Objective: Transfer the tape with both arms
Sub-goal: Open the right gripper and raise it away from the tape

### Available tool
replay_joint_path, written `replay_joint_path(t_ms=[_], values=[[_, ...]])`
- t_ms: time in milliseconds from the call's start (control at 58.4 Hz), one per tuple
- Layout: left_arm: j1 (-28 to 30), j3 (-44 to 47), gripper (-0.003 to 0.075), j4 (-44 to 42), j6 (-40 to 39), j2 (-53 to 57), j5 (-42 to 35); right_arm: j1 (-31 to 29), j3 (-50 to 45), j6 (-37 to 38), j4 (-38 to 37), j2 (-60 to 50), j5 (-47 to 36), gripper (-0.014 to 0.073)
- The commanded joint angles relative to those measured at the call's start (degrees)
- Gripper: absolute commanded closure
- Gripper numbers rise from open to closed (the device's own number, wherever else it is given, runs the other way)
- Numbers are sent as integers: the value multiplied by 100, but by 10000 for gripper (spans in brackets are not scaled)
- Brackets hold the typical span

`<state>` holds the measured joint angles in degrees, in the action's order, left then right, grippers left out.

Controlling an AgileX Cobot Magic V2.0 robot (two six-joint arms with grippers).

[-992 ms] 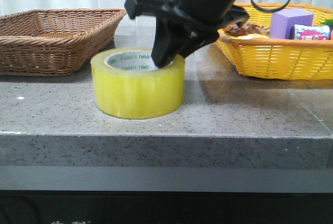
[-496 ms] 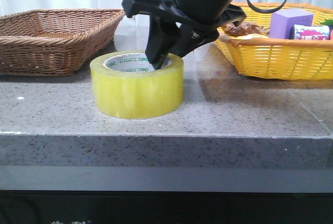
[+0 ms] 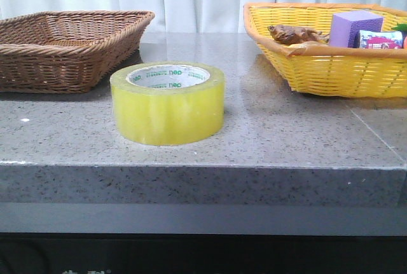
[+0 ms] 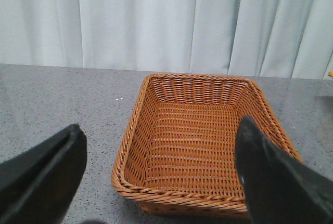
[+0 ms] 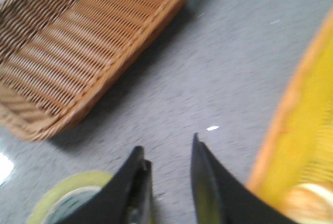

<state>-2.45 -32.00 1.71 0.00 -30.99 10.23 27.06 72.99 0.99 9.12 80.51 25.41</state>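
Note:
The tape [image 3: 168, 102], a wide yellow roll with a white core and green lettering, lies flat on the grey stone table between the two baskets. No gripper touches it, and neither arm shows in the front view. In the blurred right wrist view my right gripper [image 5: 166, 143] is open and empty, above the table, with the tape [image 5: 67, 198] beside and below one finger. In the left wrist view my left gripper [image 4: 160, 125] is wide open and empty, facing the brown basket [image 4: 200, 141].
A brown wicker basket [image 3: 63, 48] stands at the left and looks empty. A yellow basket [image 3: 331, 70] at the right holds a purple block [image 3: 354, 29], a brown toy and a small box. The table's front edge [image 3: 203, 169] runs just before the tape.
My right gripper, which had a finger inside the tape's core, has let go and lifted out of the front view. The tape stays on the table.

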Motion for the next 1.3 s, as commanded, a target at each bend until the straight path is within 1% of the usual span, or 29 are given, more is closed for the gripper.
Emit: replay_joint_path(t_ms=[0, 68, 154, 342, 462, 702, 941, 1112, 1283], values=[[2, -216, 155, 3, -48, -49, -445, -426, 198, -13, -64, -491, -174, 529], [2, -216, 155, 3, -48, -49, -445, -800, 198, -13, -64, -665, -1, 594], [2, -216, 155, 3, -48, -49, -445, -1278, 169, -13, -87, -908, 156, 634], [2, -216, 155, 3, -48, -49, -445, -2237, -229, -13, -374, -1424, 135, 643], [2, -216, 155, 3, -48, -49, -445, -2618, -769, -13, -407, -1850, -252, 643], [2, -216, 155, 3, -48, -49, -445, -2622, -2271, -13, -407, -3095, -1210, 643], [2, -216, 155, 3, -48, -49, -445, -2622, -4022, -13, -441, -4809, -2126, 643], [2, -216, 155, 3, -48, -49, -445, -2622, -4820, -13, -440, -5812, -2190, 643], [2, -216, 155, 3, -48, -49, -445, -2622, -5118, -13, -440, -6345, -2201, 643]])
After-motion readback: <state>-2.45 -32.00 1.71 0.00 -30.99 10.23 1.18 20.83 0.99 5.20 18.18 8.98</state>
